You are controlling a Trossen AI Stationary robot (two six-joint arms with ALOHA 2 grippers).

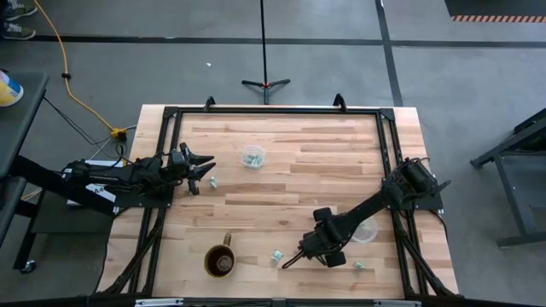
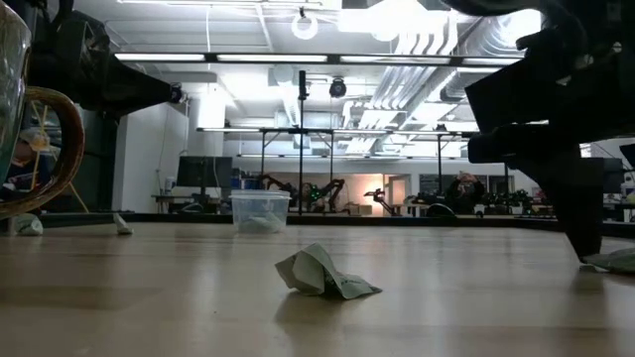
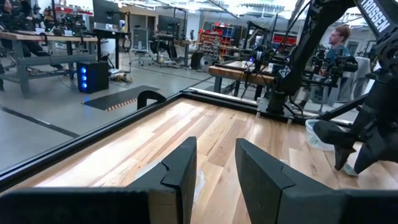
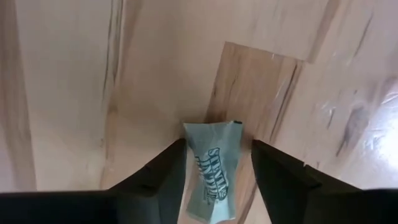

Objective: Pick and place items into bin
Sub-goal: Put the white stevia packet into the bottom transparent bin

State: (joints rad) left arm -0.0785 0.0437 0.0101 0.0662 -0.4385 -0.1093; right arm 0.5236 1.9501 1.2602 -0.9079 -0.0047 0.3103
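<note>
Right wrist view — right claw (image 4: 214, 171) partly open around a green-and-white sweet (image 4: 213, 169), fingers just beside it.

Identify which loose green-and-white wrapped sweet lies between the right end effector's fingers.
The pale green-and-white wrapped sweet near the table's front edge, framed by the right end effector; the others lie clear of it.

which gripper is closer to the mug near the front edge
Right. The right gripper sits a short way to the right of the mug; the left gripper hovers farther off, near the table's left side.
</note>
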